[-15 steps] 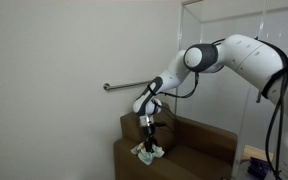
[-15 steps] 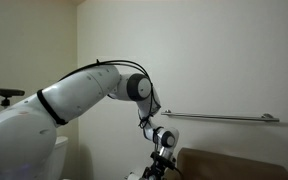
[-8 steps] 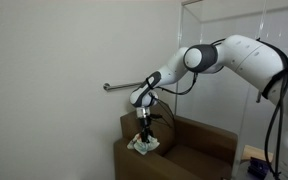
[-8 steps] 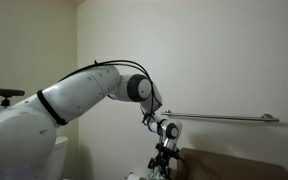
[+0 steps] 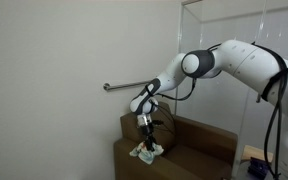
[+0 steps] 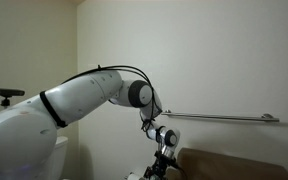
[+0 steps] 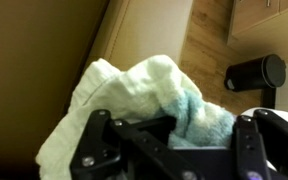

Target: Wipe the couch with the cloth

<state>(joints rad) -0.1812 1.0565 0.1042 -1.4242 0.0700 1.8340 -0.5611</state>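
A pale green and white cloth [image 5: 146,152] hangs bunched from my gripper [image 5: 145,139] and rests on the arm of the brown couch [image 5: 189,158]. In the wrist view the cloth [image 7: 144,95] fills the middle, pinched between the black fingers of my gripper [image 7: 174,135], with the brown couch surface [image 7: 34,60] at the left. In an exterior view most of the arm shows, with the wrist and gripper [image 6: 160,166] at the bottom edge, left of the couch back [image 6: 239,166].
A metal grab rail [image 5: 124,86] runs along the white wall behind the couch and also shows in an exterior view [image 6: 219,117]. Wooden floor and a dark cylinder [image 7: 254,72] appear in the wrist view. A glass partition [image 5: 244,60] stands behind the arm.
My gripper rose a little with the cloth half a second ago, then came back down, so the cloth again rests on the couch arm.
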